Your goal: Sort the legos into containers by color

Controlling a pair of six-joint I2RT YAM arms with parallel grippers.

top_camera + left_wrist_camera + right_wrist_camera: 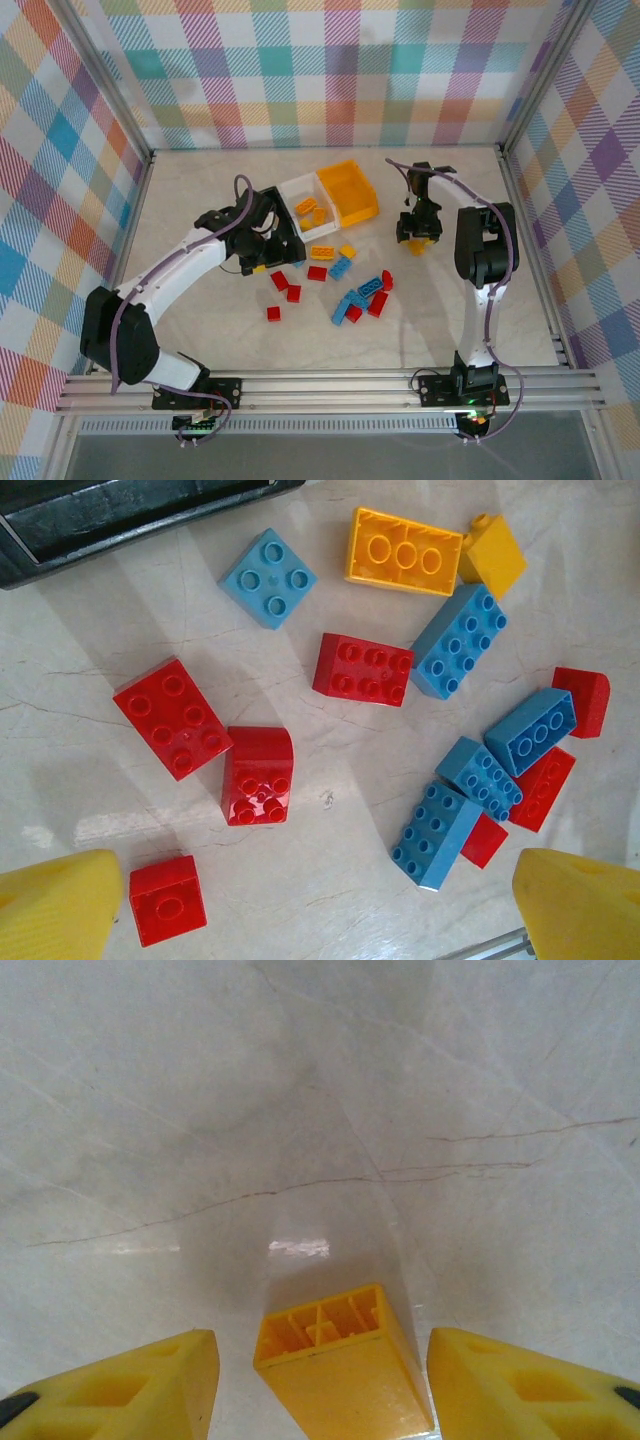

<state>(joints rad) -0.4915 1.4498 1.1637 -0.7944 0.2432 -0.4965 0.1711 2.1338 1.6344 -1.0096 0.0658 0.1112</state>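
L gripper (315,885): jaws wide apart, nothing btwn, over table (90,770) just at 6 o'clock of black bin (120,525). Loose legos (352,303) in red, blue & yellow-orange lie scattered at 5 o'clock of white bin (296,186), which has yellow-orange pcs in it. R gripper (322,1348), approx 4 o'clock of yellow-orange bin (352,190): yellow-orange brick (345,1380) sits btwn its fingers, close against one w/ a gap at the other. Can't tell if clamped.

The left arm (180,265) and right arm (484,250) have white links, black joints, looping purple cables and yellow jaws.
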